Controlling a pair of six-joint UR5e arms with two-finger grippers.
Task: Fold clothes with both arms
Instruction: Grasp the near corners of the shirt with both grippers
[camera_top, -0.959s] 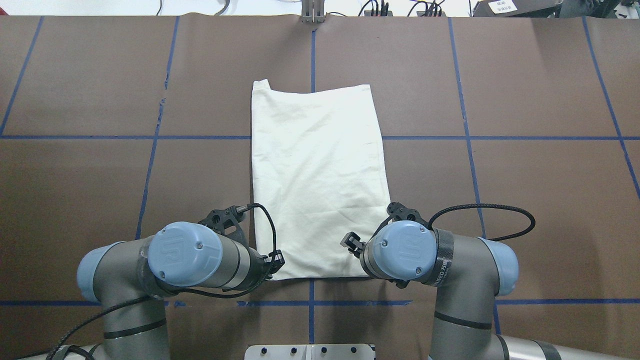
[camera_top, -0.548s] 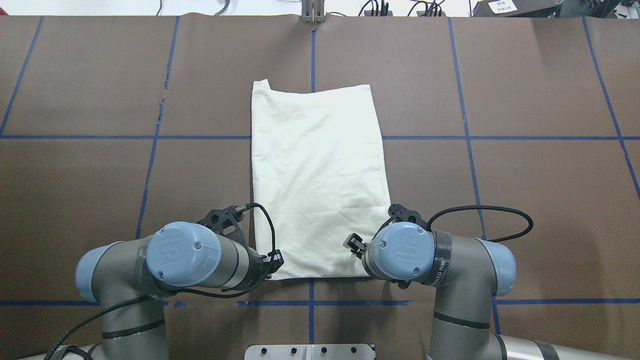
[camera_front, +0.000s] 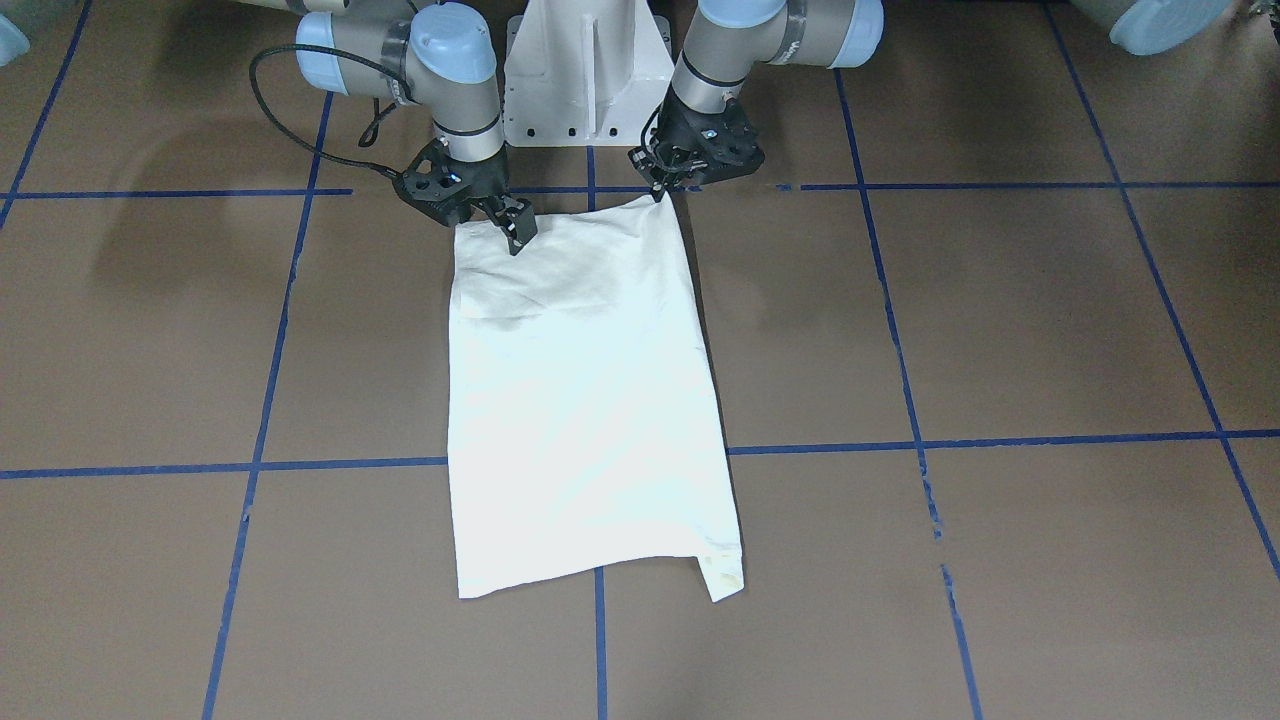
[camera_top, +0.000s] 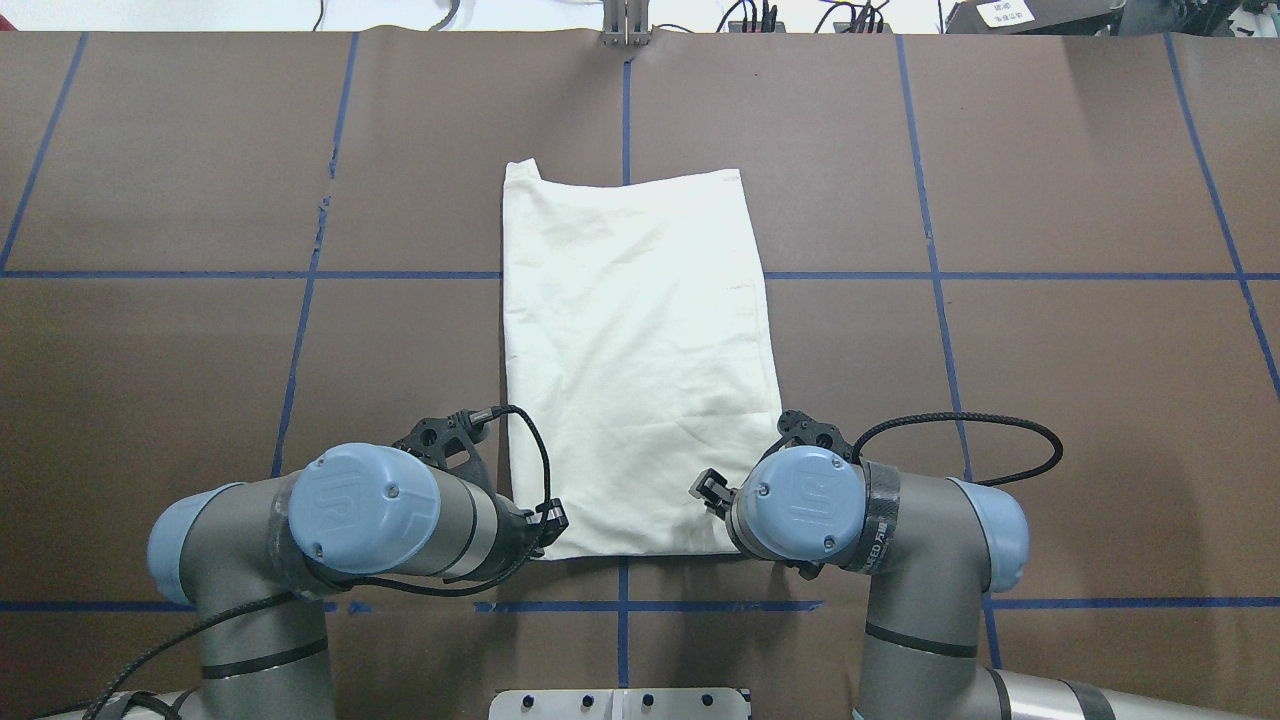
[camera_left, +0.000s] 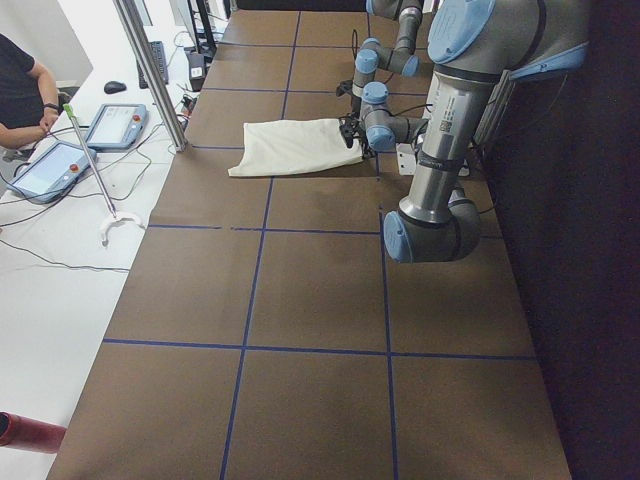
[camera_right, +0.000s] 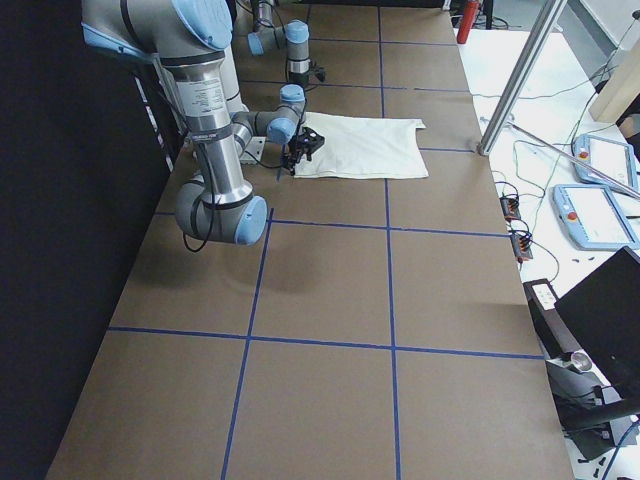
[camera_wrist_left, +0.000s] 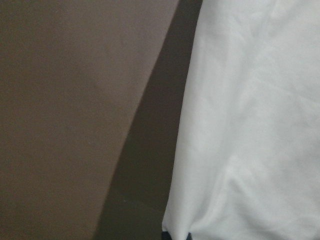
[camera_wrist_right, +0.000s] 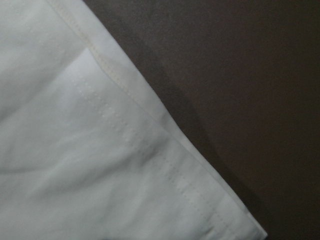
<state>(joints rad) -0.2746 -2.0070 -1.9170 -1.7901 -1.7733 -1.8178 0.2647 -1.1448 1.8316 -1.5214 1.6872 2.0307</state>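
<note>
At the table's robot-side edge: both grippers are set low over the shirt's two corners nearest the robot.
Left gripper (camera_front: 660, 190): its fingertips are placed at one near corner, and the cloth is drawn up to a small point beneath them. The jaws are closed on cloth.
Right gripper (camera_front: 514, 230): its fingers are pointed down onto the cloth just inside the other near corner. They are wide apart.
Left wrist view: a side edge of the shirt is seen close up, with a band of shadow and bare table beside it.
Right wrist view: a stitched hem and one corner are seen close up against the dark table.
Shirt (camera_front: 590, 400): it is laid flat as a tall cream rectangle, plain side up, midway along the table. One short edge is turned to the robot-side edge and the other to the far edge. A small flap is stuck out at the far corner on the robot's left.
Arms: the left arm (camera_top: 250, 540) and right arm (camera_top: 930, 520) are bent inward from either side of the white base (camera_front: 585, 70).
Cable (camera_top: 960, 415): it is looped out from the right wrist.
Table (camera_front: 1000, 320): it is covered in brown and divided by blue lines (camera_front: 1000, 438).
Beyond the far edge: a person (camera_left: 20, 90) is seen beside two tablets (camera_left: 115, 125).
</note>
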